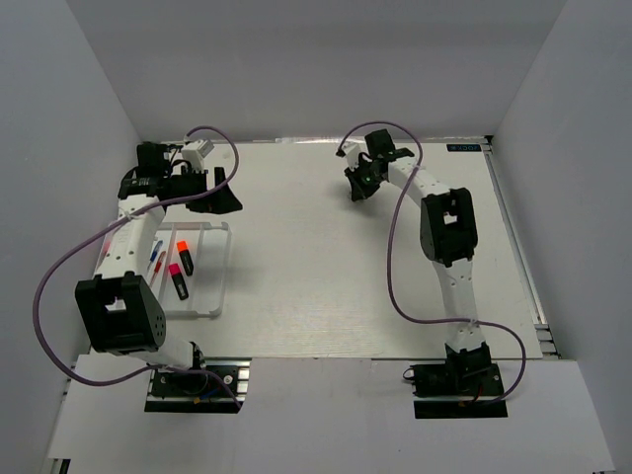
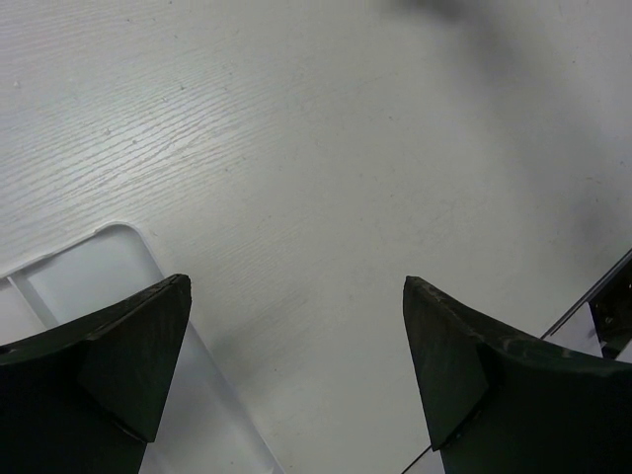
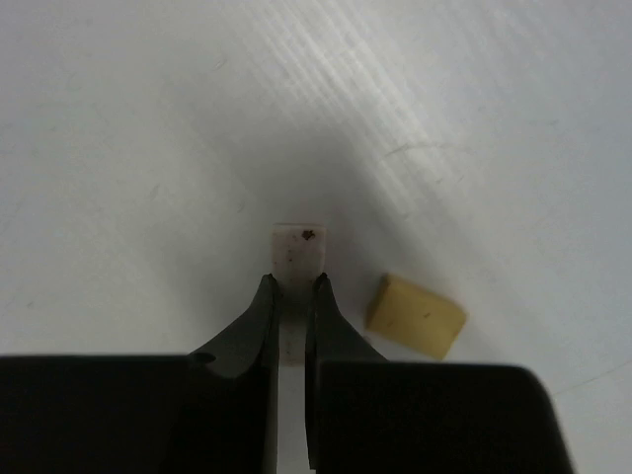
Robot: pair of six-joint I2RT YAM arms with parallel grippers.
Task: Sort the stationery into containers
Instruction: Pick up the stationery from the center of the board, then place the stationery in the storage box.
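My right gripper is shut on a small white eraser, at the far middle of the table. A tan eraser lies on the table just right of it. My left gripper is open and empty, over bare table past the far corner of the white divided tray. In the top view the tray sits at the left and holds a black highlighter with an orange cap, a black highlighter with a pink cap and red and blue pens. My left gripper hovers at the tray's far end.
White walls close in the table on the left, far and right sides. A metal rail runs along the right edge. Purple cables loop from both arms.
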